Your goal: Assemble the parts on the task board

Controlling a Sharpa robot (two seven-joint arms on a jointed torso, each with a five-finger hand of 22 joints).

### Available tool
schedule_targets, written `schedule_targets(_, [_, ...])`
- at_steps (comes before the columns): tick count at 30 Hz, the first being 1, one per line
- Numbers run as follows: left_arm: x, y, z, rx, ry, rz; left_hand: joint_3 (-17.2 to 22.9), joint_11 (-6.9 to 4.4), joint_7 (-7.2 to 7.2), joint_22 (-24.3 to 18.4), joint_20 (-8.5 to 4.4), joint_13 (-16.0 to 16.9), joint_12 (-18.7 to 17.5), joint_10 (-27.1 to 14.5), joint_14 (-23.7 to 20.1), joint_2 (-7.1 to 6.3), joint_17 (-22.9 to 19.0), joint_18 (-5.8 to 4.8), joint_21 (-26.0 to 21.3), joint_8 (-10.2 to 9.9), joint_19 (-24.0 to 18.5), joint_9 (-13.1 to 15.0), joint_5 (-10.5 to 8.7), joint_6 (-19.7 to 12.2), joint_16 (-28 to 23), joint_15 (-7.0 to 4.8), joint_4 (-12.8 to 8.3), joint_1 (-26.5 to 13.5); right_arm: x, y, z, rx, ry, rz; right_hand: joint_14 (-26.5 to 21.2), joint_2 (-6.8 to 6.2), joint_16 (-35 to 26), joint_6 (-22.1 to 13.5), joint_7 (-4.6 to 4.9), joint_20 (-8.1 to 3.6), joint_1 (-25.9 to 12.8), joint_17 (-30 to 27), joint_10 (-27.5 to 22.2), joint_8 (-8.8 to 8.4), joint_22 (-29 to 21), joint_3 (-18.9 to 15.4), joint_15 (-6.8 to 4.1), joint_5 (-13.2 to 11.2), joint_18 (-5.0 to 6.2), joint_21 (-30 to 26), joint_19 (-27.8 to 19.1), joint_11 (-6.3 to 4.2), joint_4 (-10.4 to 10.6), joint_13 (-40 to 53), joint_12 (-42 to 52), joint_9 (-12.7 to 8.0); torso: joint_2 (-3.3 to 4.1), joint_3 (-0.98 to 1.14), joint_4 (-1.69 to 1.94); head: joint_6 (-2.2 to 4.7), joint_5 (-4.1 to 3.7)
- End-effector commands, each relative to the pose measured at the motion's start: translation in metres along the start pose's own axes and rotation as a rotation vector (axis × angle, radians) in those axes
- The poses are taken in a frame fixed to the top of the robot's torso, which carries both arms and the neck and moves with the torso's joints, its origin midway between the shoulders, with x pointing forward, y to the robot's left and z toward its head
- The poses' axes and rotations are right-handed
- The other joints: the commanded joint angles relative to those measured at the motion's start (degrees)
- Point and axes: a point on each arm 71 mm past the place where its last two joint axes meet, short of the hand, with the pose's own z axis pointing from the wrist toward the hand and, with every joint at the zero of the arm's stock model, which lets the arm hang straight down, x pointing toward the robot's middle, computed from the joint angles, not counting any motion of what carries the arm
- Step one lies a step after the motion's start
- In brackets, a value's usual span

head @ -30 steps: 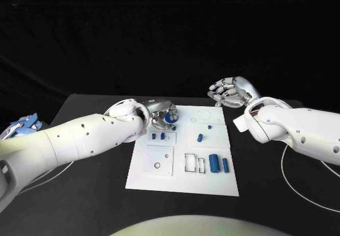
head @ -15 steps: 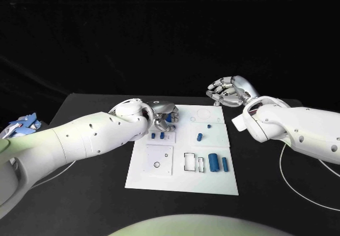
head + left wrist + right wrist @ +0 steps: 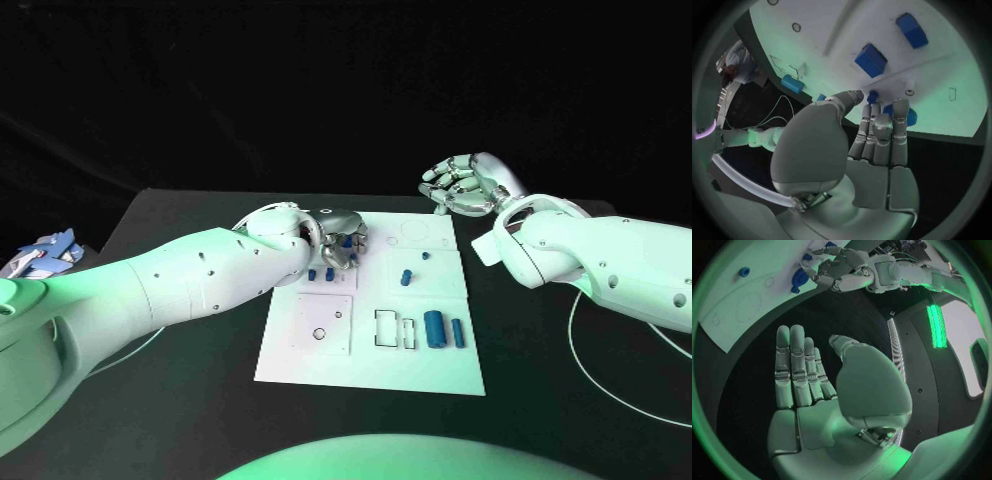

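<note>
Worktop (image 3: pixel 173 400): black, and I've got the white task board (image 3: pixel 368 370) lying flat in the middle of it.
Near end of board: I see a thick blue cylinder (image 3: pixel 434 328) and a thinner blue bar (image 3: pixel 459 333) side by side, just beside two rectangular slots (image 3: pixel 395 329).
Middle of board: a small blue peg (image 3: pixel 407 278) lies on its side, with a tiny blue knob (image 3: pixel 424 257) just beyond it.
Left robot hand (image 3: pixel 336 240): down at the board's far left corner, fingers curled over a blue part (image 3: pixel 330 251); from the wrist camera I see its fingertips (image 3: pixel 901 107) touching a round blue piece (image 3: pixel 910 116) against the board.
Left grip: I can't tell whether that piece is actually pinched or only pressed.
Nearby parts: two blue blocks (image 3: pixel 871 60) lie just beside those fingers.
Right robot hand (image 3: pixel 464 185): raised beyond the board's far right corner, well clear of the parts.
Right grip: fingers straight and loosely apart, palm bare, holding nothing (image 3: pixel 811 375).
</note>
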Motion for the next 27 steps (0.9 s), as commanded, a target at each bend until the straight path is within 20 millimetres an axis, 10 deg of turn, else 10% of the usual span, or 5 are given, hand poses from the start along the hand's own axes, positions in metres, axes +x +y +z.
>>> schedule_targets(1, [0.0021, 0.0012, 0.0014, -0.015, 0.021, 0.012, 0.3, 0.06, -0.13, 0.5, 0.06, -0.1, -0.4, 0.5, 0.3, 0.49, 0.0, -0.58, 0.5, -0.4, 0.8, -0.1, -0.28, 0.4, 0.3, 0.01, 0.0, 0.1, 0.0005, 0.0005, -0.0002, -0.008, 0.007, 0.0, 0.4, 0.33, -0.3, -0.4, 0.37, -0.01, -0.3, 0.1, -0.1, 0.24, -0.1, -0.3, -0.17, 0.3, 0.62, -0.3, 0.6, 0.15, -0.1, -0.1, 0.3, -0.1, 0.04, 0.07, 0.13, -0.11, -0.15])
schedule_targets(22, [0.0041, 0.0059, 0.0015, -0.042, 0.041, 0.013, 1.4, -0.11, 0.15, 1.8, -0.07, -0.9, -0.9, 1.8, 0.6, 1.45, 0.0, -0.74, 1.7, -0.9, 1.3, -0.5, -0.48, 1.5, 1.0, -0.14, -0.8, 0.6, 0.0001, 0.0004, -0.0004, -0.008, 0.007, -0.001, 0.4, 0.33, -0.3, -0.4, 0.37, -0.01, -0.3, 0.1, -0.1, 0.24, -0.1, -0.3, -0.17, 0.3, 0.62, -0.3, 0.6, 0.15, -0.1, -0.1, 0.3, -0.1, 0.02, -0.01, 0.17, -0.38, -0.17])
schedule_targets(27, [0.0046, 0.0038, 0.0018, -0.023, 0.048, 0.01, 2.0, -1.57, -0.67, 7.4, -0.74, -1.1, -0.4, 6.6, 4.4, 2.48, 4.8, -1.86, 5.8, -0.9, 5.7, -0.4, -0.62, 4.5, 3.6, -1.37, -1.7, 0.6, 0.0005, 0.0007, -0.0003, -0.009, 0.007, 0.0, 0.5, 0.46, -0.7, -0.4, 0.39, -0.02, -0.2, 0.3, -0.2, 0.39, -0.3, -0.2, -0.17, 0.4, 0.62, -0.4, 0.7, 0.16, -0.2, -0.3, 0.4, -0.1, -0.01, 0.01, 0.15, -0.49, -0.16])
